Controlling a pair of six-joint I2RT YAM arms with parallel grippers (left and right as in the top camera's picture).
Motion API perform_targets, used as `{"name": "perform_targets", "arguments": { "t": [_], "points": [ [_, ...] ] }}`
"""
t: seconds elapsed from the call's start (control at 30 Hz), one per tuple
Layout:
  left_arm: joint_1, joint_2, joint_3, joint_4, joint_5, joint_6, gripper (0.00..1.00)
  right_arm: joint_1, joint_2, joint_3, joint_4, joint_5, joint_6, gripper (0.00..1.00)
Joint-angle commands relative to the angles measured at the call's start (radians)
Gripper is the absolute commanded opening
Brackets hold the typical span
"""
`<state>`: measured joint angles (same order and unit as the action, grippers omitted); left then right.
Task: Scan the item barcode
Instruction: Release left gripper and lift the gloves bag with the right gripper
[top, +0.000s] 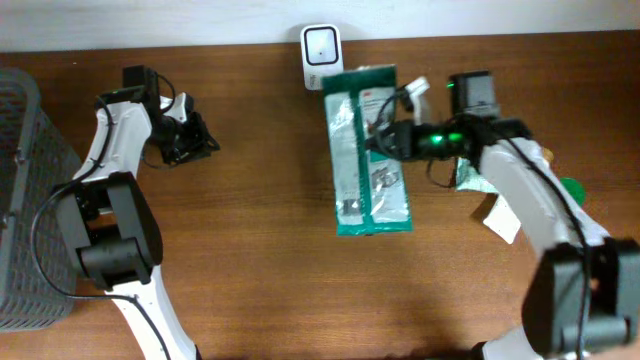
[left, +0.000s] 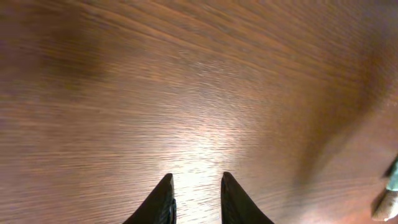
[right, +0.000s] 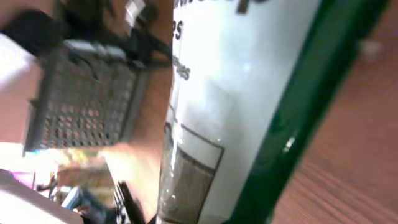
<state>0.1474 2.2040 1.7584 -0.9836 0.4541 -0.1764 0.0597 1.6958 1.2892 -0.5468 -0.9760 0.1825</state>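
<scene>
The packet (top: 368, 150), long axis near-to-far, is pinched at its middle seam by the right gripper (top: 385, 138) just near of the scanner (top: 320, 45) at the far middle, whereas the left gripper (left: 196, 180) is seen slightly parted, empty, well left.

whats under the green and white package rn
Mostly wooden table shows around the package, which the right gripper holds by its middle seam. The spot directly beneath it is covered, so I cannot tell if anything lies there.
</scene>
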Motion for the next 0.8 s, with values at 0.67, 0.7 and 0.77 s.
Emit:
{"name": "perform_targets", "arguments": {
  "t": [0.67, 0.7, 0.77],
  "points": [
    [-0.01, -0.026, 0.011, -0.002, -0.086, 0.017, 0.99, -0.4, -0.216, 0.005, -0.022, -0.402, 0.167, 0.04],
    [-0.01, -0.026, 0.011, -0.002, -0.102, 0.017, 0.99, -0.4, -0.216, 0.005, -0.022, -0.406, 0.166, 0.04],
    [-0.01, -0.026, 0.011, 0.0, -0.113, 0.017, 0.99, -0.4, -0.216, 0.005, -0.022, -0.422, 0.167, 0.04]
  ]
}}
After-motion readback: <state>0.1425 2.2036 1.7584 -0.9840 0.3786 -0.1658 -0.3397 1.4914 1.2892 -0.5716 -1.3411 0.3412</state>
